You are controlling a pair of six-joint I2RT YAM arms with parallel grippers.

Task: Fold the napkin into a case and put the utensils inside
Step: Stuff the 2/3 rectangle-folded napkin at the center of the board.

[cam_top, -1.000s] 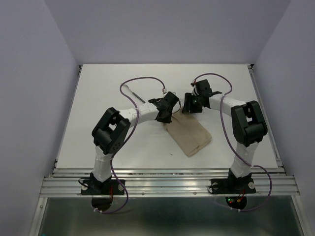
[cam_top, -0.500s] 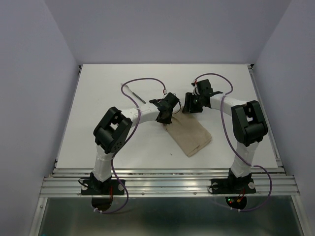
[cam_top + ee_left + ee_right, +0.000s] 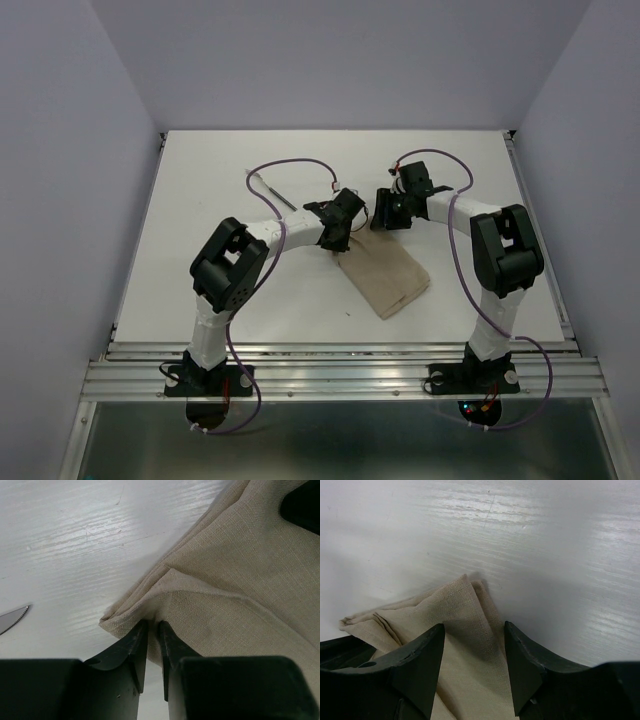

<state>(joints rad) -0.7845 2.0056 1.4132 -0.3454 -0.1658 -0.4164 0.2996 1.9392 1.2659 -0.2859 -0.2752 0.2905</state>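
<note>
Napkin lies folded on the white table, the right gripper spread astride one corner, the left gripper nearly together at a fold, grip unclear.

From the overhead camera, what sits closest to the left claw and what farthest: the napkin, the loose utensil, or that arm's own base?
From the left gripper:
1. napkin, at its fingertips, spreading to the right.
2. utensil, farther back and left.
3. left arm's base, at the near edge, bottom left.
</note>
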